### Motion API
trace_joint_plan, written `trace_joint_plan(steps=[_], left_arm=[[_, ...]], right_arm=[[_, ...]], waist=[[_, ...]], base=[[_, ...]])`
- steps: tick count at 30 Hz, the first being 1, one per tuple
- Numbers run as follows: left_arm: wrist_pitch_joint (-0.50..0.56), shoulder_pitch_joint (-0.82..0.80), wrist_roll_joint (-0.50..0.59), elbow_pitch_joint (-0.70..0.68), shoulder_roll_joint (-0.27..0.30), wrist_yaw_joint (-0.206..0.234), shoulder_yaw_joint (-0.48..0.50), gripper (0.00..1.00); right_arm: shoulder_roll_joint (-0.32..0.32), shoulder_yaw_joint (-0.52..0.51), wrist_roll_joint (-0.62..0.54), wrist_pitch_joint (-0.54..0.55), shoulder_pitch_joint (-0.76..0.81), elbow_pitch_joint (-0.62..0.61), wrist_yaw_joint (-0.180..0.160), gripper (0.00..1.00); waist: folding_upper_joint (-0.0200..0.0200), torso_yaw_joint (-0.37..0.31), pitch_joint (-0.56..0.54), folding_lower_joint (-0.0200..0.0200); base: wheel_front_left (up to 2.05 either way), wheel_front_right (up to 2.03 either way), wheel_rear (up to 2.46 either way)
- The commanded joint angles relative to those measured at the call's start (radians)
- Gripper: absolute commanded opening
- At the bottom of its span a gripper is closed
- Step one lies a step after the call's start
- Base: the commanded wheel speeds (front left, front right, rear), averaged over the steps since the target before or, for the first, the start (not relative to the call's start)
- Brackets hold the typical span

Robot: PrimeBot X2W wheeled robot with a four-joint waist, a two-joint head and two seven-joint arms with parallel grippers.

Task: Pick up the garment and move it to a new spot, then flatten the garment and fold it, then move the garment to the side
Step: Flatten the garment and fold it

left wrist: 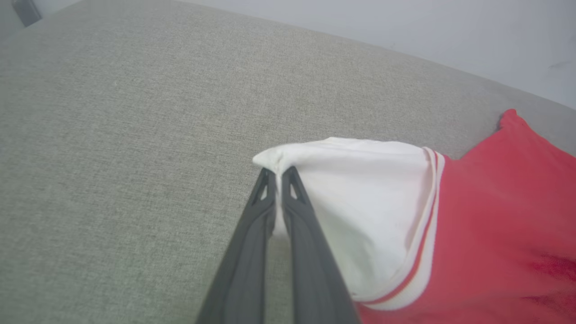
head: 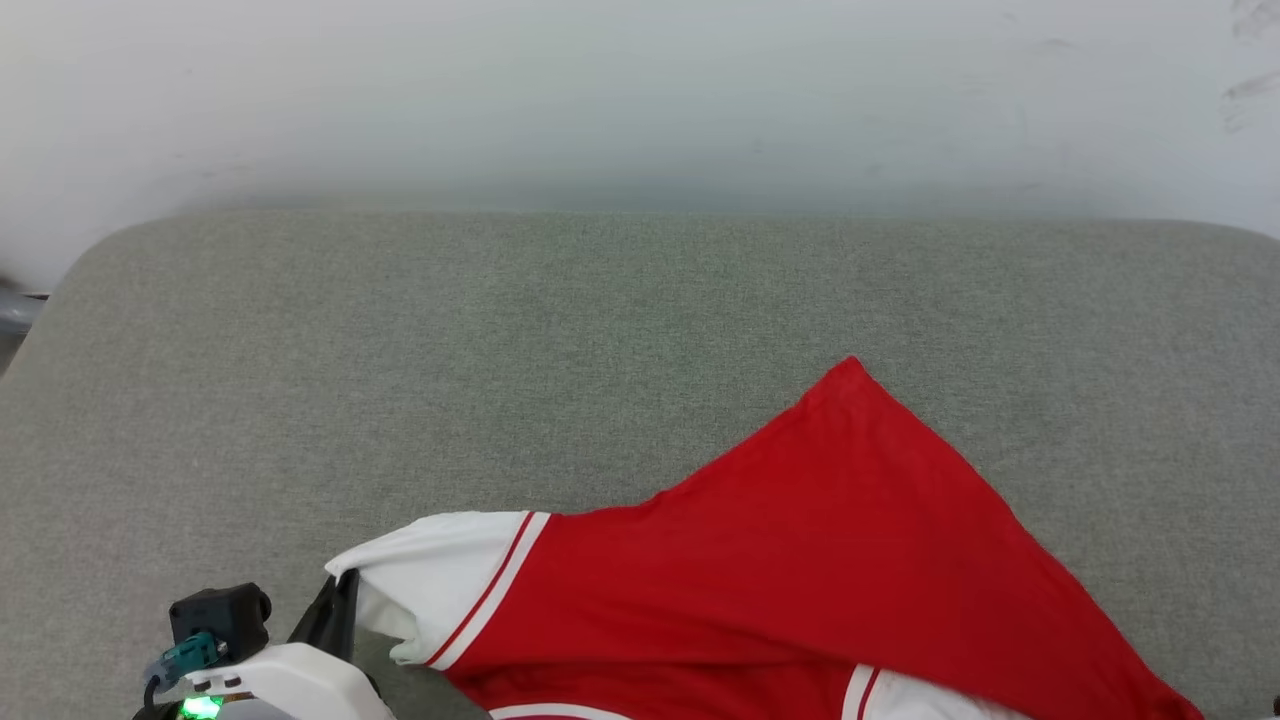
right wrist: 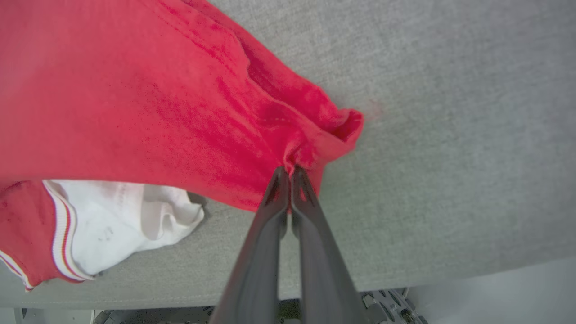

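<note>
Left gripper [left wrist: 279,173] is clamped on the garment's [head: 800,560] white sleeve, centre frame; right gripper [right wrist: 290,173] is pinched onto a red corner, fingers pointed up-frame.

The shirt [head: 800,560] is running off the head view's bottom edge, so its lower part is going unseen. In the right wrist view it is spilling past the top and left edges. The left gripper [head: 342,600] is pinching the end of the shirt's white sleeve [head: 440,570]. Far left of the shirt, a dark object [left wrist: 27,11] is being cropped at a corner, too blurred to name. Below the shirt, blurred metal parts [right wrist: 387,306] are being cut off.
</note>
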Motion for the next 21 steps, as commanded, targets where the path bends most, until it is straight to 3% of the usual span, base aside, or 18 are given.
trace_joint_plan(steps=[1,5,6,7,12,16,21], left_arm=[[-0.003,0.018,-0.008,0.013,0.005,-0.003,0.002,0.00],[-0.008,0.026,-0.019,0.034,0.003,-0.010,0.005,0.00],[-0.009,0.027,-0.020,0.037,0.001,-0.009,0.004,0.00],[-0.009,0.027,-0.022,0.040,-0.001,-0.011,0.002,0.00],[-0.014,0.009,-0.025,0.047,-0.007,-0.020,-0.004,0.00],[-0.018,-0.015,-0.025,0.046,-0.016,-0.031,-0.012,0.00],[-0.030,-0.049,-0.010,0.042,-0.030,-0.034,-0.029,0.00]], right_arm=[[0.015,-0.020,-0.005,0.015,0.051,-0.021,-0.001,0.00],[0.022,-0.006,0.047,0.006,0.085,-0.009,-0.001,0.00],[0.020,-0.007,0.054,-0.013,0.082,-0.007,-0.001,0.39],[0.020,-0.005,0.042,-0.036,0.077,-0.009,-0.001,1.00],[0.021,0.000,0.002,-0.188,-0.003,-0.046,-0.001,1.00],[-0.022,0.045,-0.052,-0.341,-0.074,-0.043,-0.001,1.00],[-0.084,0.135,-0.038,-0.429,-0.202,0.052,-0.001,1.00]], waist=[[-0.0001,-0.008,-0.008,0.0002],[-0.0001,-0.021,-0.015,0.0002],[-0.0001,-0.024,-0.016,0.0002],[-0.0001,-0.025,-0.016,0.0002],[-0.0001,-0.022,-0.015,0.0002],[-0.0001,-0.007,-0.006,0.0002],[-0.0001,0.015,0.020,0.0002]], base=[[0.00,0.00,0.00],[0.00,0.00,0.00],[0.00,0.00,0.00],[0.00,0.00,0.00],[0.00,0.00,0.00],[0.00,0.00,0.00],[0.00,0.00,0.00]])
